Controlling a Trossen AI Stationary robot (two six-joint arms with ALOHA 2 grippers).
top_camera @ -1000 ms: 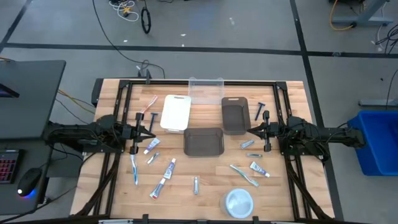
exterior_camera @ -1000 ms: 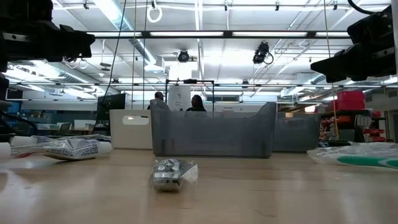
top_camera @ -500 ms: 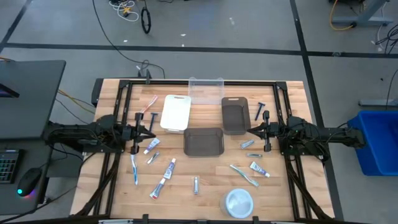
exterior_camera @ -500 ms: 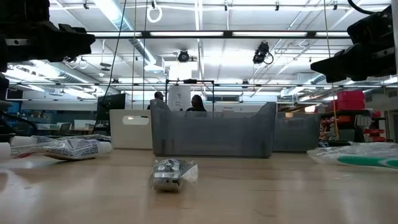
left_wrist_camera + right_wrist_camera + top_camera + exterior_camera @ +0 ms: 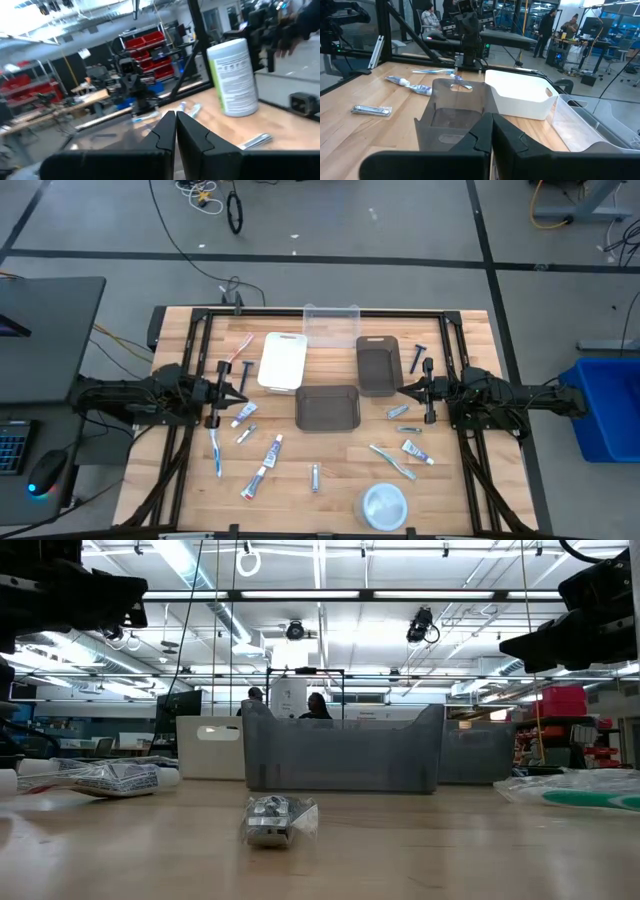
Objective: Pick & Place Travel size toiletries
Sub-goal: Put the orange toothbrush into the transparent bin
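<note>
Nearest the table's front edge, a tall white canister [image 5: 383,505]. Just behind, toiletries scattered flat on bare wood: silvery tube [image 5: 314,477], toothpaste tubes [image 5: 273,450], blue toothbrush [image 5: 215,451], razor [image 5: 417,359]. Mid-table, grey bin [image 5: 328,407]; farther back, white bin [image 5: 283,361] and clear bin [image 5: 331,324]. Left gripper [image 5: 243,388] and right gripper [image 5: 402,390] closed, empty, raised at either side.

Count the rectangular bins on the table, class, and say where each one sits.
4: a clear bin at the table's upper edge in the high view, a white bin below-left of it, a small dark grey bin below-right, and a wider dark grey bin at centre. None appears hidden.
</note>
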